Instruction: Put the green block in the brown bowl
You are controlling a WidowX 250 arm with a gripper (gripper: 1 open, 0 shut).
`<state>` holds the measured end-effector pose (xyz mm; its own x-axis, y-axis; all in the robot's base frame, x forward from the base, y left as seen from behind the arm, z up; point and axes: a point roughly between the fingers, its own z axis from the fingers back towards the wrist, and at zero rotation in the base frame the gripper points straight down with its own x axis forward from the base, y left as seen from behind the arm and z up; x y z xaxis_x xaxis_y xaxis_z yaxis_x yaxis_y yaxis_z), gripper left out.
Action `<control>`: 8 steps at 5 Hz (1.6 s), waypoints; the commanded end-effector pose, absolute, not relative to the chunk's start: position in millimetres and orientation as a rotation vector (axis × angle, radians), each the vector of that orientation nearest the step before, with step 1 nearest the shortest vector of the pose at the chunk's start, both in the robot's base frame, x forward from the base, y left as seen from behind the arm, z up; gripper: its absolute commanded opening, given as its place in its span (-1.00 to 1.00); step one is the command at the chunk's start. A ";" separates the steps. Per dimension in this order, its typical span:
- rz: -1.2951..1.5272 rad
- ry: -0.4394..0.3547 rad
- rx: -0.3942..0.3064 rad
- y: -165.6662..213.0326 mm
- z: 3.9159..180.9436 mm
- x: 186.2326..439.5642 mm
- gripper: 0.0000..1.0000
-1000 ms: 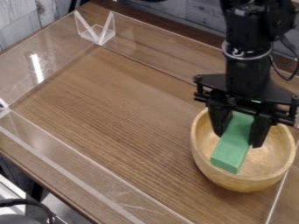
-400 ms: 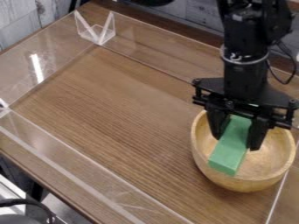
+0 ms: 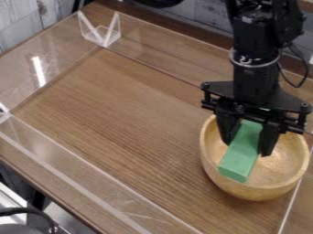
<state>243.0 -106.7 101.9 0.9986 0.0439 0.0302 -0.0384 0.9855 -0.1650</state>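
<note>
While the black arm [image 3: 258, 64] reaches down from the top of the view, the gripper [image 3: 255, 135] is over the brown bowl [image 3: 292, 174], at the right side of the wooden table [image 3: 123, 119]. Gripper state: pinching the green block [image 3: 240, 164], its upper part between the fingers. Block position: within the outline of the bowl, long side running down from the gripper, lower end leaning toward the left of the view. Contact between the block's lower end and the bowl's inside: cannot be told from this angle. Bowl: light tan-brown, round, opening upward; the gripper hides part of its far rim. Surroundings: a clear plastic holder [image 3: 101, 28] is near the table's far edge at upper left, well apart from the bowl. Dark cables [image 3: 35, 213] curve at the lower left corner.
</note>
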 end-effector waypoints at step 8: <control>0.057 -0.057 -0.193 -101.9 104.5 252.6 -1.00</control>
